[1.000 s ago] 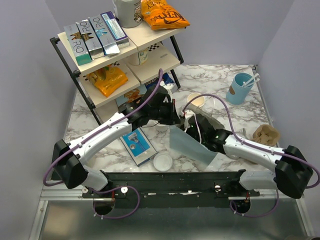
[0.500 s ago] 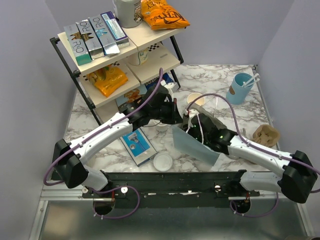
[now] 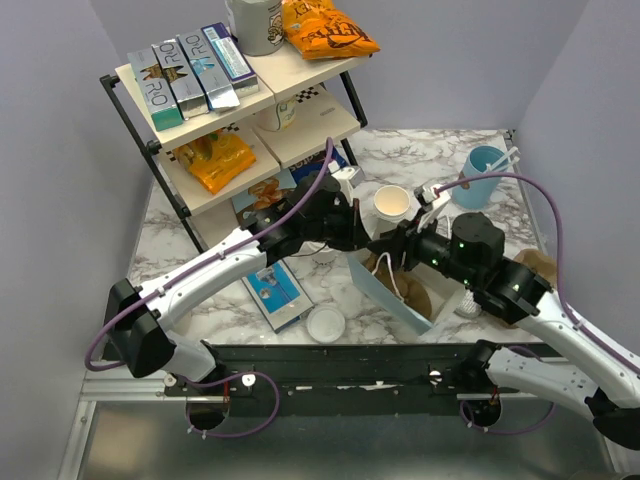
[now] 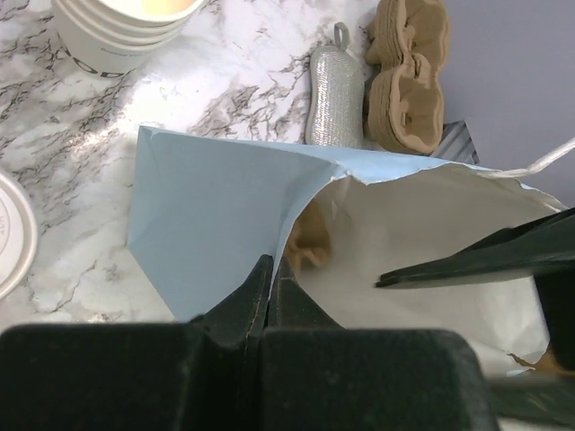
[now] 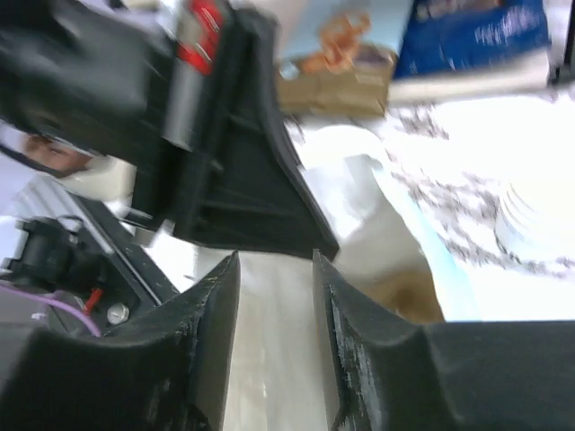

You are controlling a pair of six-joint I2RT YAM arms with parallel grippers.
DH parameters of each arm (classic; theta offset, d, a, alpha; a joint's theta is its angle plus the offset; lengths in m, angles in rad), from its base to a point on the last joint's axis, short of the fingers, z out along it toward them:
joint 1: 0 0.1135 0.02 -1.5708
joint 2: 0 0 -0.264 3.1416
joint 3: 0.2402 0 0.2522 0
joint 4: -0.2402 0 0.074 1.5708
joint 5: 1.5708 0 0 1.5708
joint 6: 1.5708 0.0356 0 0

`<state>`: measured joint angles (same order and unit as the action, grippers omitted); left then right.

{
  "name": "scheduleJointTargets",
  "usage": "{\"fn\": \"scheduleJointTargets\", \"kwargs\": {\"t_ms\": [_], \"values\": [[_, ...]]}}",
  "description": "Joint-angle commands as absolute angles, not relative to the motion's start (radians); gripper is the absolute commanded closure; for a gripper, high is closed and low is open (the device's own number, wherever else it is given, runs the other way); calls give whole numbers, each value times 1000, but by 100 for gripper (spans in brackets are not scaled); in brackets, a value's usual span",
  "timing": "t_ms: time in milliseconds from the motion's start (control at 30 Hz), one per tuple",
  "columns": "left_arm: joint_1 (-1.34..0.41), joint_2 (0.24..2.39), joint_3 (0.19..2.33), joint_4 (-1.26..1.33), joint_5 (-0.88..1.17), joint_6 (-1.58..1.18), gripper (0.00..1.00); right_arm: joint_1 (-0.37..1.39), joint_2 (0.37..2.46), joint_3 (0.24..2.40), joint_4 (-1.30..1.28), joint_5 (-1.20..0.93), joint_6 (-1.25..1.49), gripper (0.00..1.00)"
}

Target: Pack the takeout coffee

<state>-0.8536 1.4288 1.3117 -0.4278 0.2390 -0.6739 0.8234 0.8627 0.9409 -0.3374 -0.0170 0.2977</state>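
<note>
A light blue paper bag [image 3: 385,290] lies open on the marble table, its white inside [image 4: 422,233] showing, with something tan at its bottom [image 4: 310,241]. My left gripper [image 4: 269,266] is shut on the bag's rim and holds the mouth up; from above it sits at the bag's back left corner [image 3: 352,238]. My right gripper [image 5: 276,260] hovers over the bag's mouth [image 3: 398,246] with its jaws apart and nothing between them. The takeout coffee is hidden or out of view.
A stack of lidless cups [image 3: 392,203] stands just behind the bag. A loose white lid [image 3: 326,322] and a blue booklet [image 3: 275,288] lie near the front. Brown cup carriers [image 4: 409,67], a silver pouch [image 4: 334,90], a blue straw cup [image 3: 482,175] and the shelf rack [image 3: 230,110] surround them.
My right gripper has opened and the right arm has lifted up and back from the bag's mouth. The bag gapes wider. The left gripper keeps its hold on the rim.
</note>
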Motion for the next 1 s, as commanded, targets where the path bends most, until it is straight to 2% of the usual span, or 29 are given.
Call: {"fn": "scheduleJointTargets", "kwargs": {"t_ms": [0, 167, 333, 500, 600, 833, 967], "values": [[-880, 1373, 1290, -354, 235, -569, 100, 824, 787, 1014, -301, -104, 249, 45], [-925, 1327, 1250, -287, 198, -465, 100, 824, 681, 1055, -249, -187, 227, 25], [-942, 1273, 1168, -203, 195, -385, 100, 824, 557, 1023, -103, -288, 270, 13], [-977, 1192, 1059, -100, 173, -330, 100, 825, 506, 971, -8, -402, 290, 10], [-997, 1148, 1005, -68, 156, -311, 100, 824, 489, 959, 48, -339, 301, 10], [-1043, 955, 767, 122, 133, -269, 100, 825, 436, 858, 5, -175, 209, 9], [-1052, 894, 718, 133, 132, -253, 100, 824, 407, 812, -41, -123, 203, 9]]}}
